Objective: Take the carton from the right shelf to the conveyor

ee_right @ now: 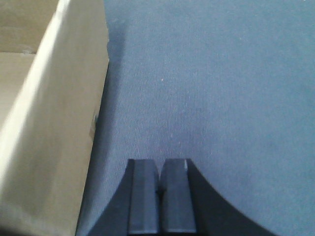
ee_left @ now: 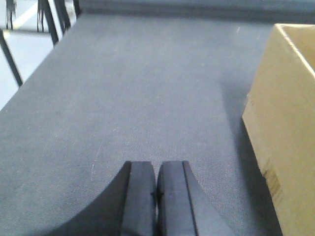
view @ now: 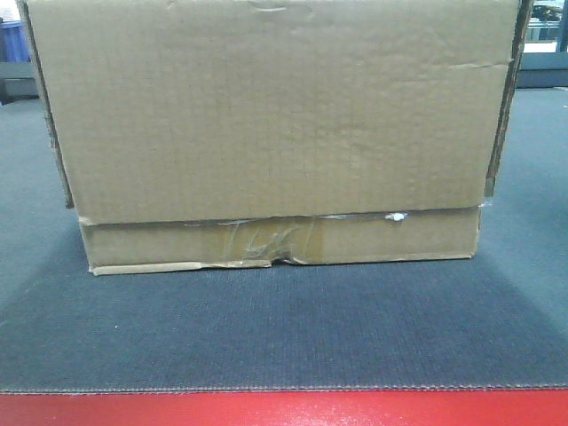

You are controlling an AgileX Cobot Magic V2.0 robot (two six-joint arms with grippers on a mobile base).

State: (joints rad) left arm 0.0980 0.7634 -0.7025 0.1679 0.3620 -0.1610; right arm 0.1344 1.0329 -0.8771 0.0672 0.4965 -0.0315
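Carton [view: 275, 115] on conveyor [view: 284, 328], end effectors closed, clear

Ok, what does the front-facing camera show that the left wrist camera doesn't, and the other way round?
Only the front-facing view shows the conveyor's red front edge, the carton's overhanging upper flap, the wrinkled clear tape on its lower seam, and a blue bin far left. Only the left wrist view shows the left gripper, its fingers pressed together over bare belt, and dark uprights beyond the belt's far corner. Both show the carton resting on the dark grey conveyor.
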